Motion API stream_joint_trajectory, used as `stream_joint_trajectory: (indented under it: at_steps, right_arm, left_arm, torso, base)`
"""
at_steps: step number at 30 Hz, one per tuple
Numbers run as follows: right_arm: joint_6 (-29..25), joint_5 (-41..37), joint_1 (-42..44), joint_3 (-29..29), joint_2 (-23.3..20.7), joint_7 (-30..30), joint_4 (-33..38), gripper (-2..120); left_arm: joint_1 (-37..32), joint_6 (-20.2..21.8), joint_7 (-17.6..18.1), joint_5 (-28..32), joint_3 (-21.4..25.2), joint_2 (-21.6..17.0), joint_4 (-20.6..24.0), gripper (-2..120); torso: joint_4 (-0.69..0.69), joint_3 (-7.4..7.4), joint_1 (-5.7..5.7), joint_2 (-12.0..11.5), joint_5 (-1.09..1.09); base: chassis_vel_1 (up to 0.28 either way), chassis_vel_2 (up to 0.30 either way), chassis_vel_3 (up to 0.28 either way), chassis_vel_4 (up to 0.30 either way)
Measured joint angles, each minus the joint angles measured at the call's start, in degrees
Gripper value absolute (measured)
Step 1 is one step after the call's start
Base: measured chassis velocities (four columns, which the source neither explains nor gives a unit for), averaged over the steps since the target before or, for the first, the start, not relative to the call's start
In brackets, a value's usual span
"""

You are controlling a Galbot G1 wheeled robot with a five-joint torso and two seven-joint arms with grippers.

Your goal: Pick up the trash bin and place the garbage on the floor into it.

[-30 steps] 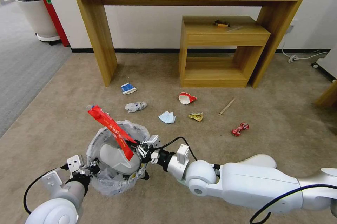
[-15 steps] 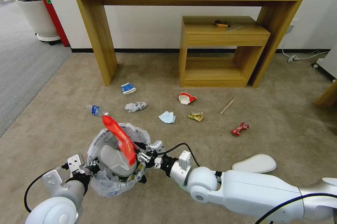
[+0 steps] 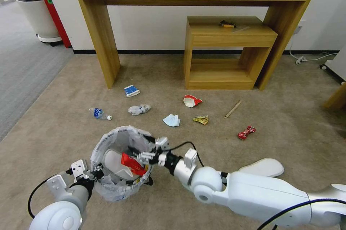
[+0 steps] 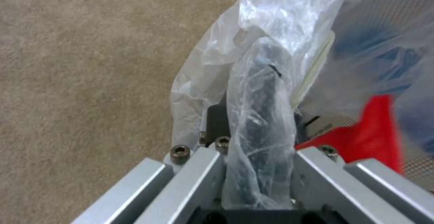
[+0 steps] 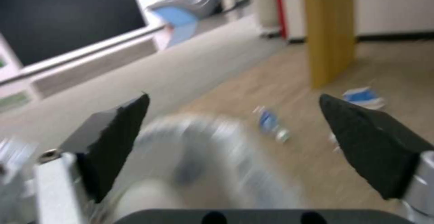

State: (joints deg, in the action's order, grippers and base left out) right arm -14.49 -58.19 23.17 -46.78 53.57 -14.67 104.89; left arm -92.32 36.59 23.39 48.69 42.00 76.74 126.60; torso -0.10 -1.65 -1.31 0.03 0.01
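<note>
Right end effector (image 3: 138,158), jaws spread, hovers above the trash bin (image 3: 108,185), the red wrapper (image 3: 132,163) lying inside on a white slipper (image 3: 113,163). Left end effector (image 3: 94,176) pinches the bin's rim. Piled garbage could spill if the bin tilts.

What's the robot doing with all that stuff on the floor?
It's tidying up. The left gripper is clamped on the rim of the trash bin, holding it. The right gripper is open over the bin, and a red wrapper lies inside on a white slipper. Lots of litter waits on the floor: a bottle, a blue mask, a crushed red can and another slipper.
</note>
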Motion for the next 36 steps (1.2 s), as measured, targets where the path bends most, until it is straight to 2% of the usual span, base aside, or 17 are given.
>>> stream_joint_trajectory:
  at_steps: [2, 3, 6, 7, 10, 11, 14, 15, 17, 18, 20, 26, 29, 30, 33, 36]
  right_arm:
    - [0.7, -0.2, 1.3, 4.1, -0.8, -0.8, 0.2, 100]
    - [0.7, -0.2, 1.3, 4.1, -0.8, -0.8, 0.2, 100]
    - [0.9, 1.4, 5.0, 10.9, -2.7, -1.4, 0.0, 100]
    - [0.9, 1.4, 5.0, 10.9, -2.7, -1.4, 0.0, 100]
    - [-0.3, 5.8, 10.6, 18.9, -4.7, -2.1, -0.9, 100]
    - [-0.3, 5.8, 10.6, 18.9, -4.7, -2.1, -0.9, 100]
    - [-1.9, 8.9, 18.3, 27.6, -7.1, -2.0, -0.9, 100]
    - [-1.9, 8.9, 18.3, 27.6, -7.1, -2.0, -0.9, 100]
    - [-2.8, 10.8, 24.9, 32.9, -8.9, -1.3, -1.1, 100]
    - [-2.8, 10.8, 24.9, 32.9, -8.9, -1.3, -1.1, 100]
    - [-3.7, 12.2, 31.2, 38.5, -10.1, -0.7, -1.5, 100]
    - [-5.2, 14.4, 39.0, 45.0, -11.0, -0.2, -2.8, 100]
    - [-6.1, 13.6, 48.6, 50.7, -10.4, -0.6, -2.7, 100]
    - [-6.1, 13.6, 48.6, 50.7, -10.4, -0.6, -2.7, 100]
    - [-6.9, 13.2, 55.7, 55.9, -9.3, -0.4, -2.9, 100]
    - [-7.0, 13.0, 59.2, 58.9, -9.2, 0.1, -3.5, 100]
  left_arm:
    - [0.0, -0.1, -0.1, -0.1, 0.1, -0.1, -0.3, 0]
    - [0.0, -0.1, -0.1, -0.1, 0.1, -0.1, -0.3, 0]
    - [0.0, -0.2, -0.2, -0.2, 0.3, -0.3, -0.7, 0]
    - [0.0, -0.2, -0.2, -0.2, 0.3, -0.3, -0.7, 0]
    - [0.1, -0.2, -0.3, -0.3, 0.3, -0.6, -1.1, 0]
    - [0.1, -0.2, -0.3, -0.3, 0.3, -0.6, -1.1, 0]
    - [0.3, -0.2, -0.3, -0.2, 0.5, -0.9, -1.3, 0]
    - [0.3, -0.2, -0.3, -0.2, 0.5, -0.9, -1.3, 0]
    - [0.6, -0.2, -0.3, -0.1, 0.6, -1.1, -1.6, 0]
    - [0.6, -0.2, -0.3, -0.1, 0.6, -1.1, -1.6, 0]
    - [0.8, -0.3, -0.4, 0.0, 0.5, -1.2, -1.8, 0]
    - [1.1, -0.3, -0.4, 0.0, 0.0, -1.3, -2.4, 0]
    - [1.4, -0.4, -0.4, -0.2, -0.7, -1.0, -2.9, 0]
    - [1.4, -0.4, -0.4, -0.2, -0.7, -1.0, -2.9, 0]
    - [1.4, -0.5, -0.6, -0.6, -1.0, -0.9, -3.5, 0]
    - [1.5, -0.6, -0.8, -0.9, -1.2, -1.0, -4.0, 0]
  torso:
    - [0.0, 0.0, 0.0, 0.0, 0.0]
    - [0.0, 0.0, 0.0, 0.0, 0.0]
    - [0.0, 0.0, 0.0, 0.0, 0.0]
    - [0.0, 0.0, 0.0, 0.0, 0.0]
    - [0.0, 0.0, 0.0, 0.0, 0.01]
    - [0.0, 0.0, 0.0, 0.0, 0.01]
    - [0.0, 0.0, 0.0, 0.0, 0.02]
    - [0.0, 0.0, 0.0, 0.0, 0.02]
    - [-0.01, 0.0, 0.0, 0.0, 0.03]
    - [-0.01, 0.0, 0.0, 0.0, 0.03]
    - [-0.02, 0.0, 0.0, 0.0, 0.02]
    - [0.0, 0.0, 0.0, 0.0, 0.0]
    - [-0.02, 0.01, 0.0, 0.0, 0.0]
    - [-0.02, 0.01, 0.0, 0.0, 0.0]
    - [-0.02, 0.01, 0.01, 0.0, 0.0]
    - [-0.02, 0.01, 0.01, 0.0, 0.01]
  base:
    - [0.0, 0.0, 0.0, 0.0]
    - [0.0, 0.0, 0.0, 0.0]
    - [0.0, 0.0, 0.0, 0.0]
    - [0.0, 0.0, 0.0, 0.0]
    - [0.0, 0.0, 0.0, 0.0]
    - [0.0, 0.0, 0.0, 0.0]
    - [0.0, 0.0, 0.0, 0.0]
    - [0.0, 0.0, 0.0, 0.0]
    - [0.0, 0.0, 0.0, 0.0]
    - [0.0, 0.0, 0.0, 0.0]
    - [0.0, 0.0, 0.0, 0.0]
    - [0.0, 0.0, 0.0, 0.0]
    - [0.0, 0.0, 0.0, 0.0]
    - [0.0, 0.0, 0.0, 0.0]
    - [0.0, 0.0, 0.0, 0.0]
    - [0.0, 0.0, 0.0, 0.0]
